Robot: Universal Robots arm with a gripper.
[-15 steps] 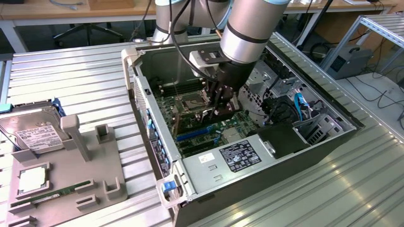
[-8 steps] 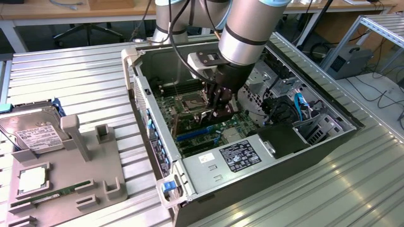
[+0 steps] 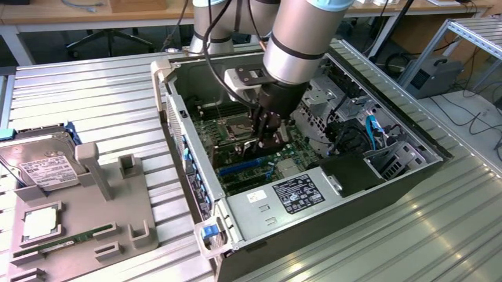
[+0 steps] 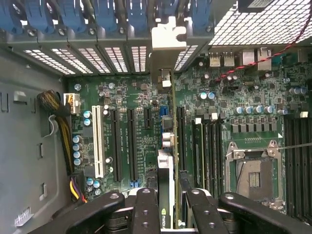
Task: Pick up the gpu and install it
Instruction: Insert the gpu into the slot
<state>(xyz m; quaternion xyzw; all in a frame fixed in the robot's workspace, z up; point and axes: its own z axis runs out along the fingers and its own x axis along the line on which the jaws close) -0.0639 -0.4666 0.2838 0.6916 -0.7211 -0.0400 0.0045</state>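
The gripper, clamped on the gpu, holds it edge-on against the motherboard slots (pickup evidently done), full seating not yet evident.

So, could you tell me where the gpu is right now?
In the wrist view the gpu is gripped edge-on in the hand, over the motherboard inside the computer case.
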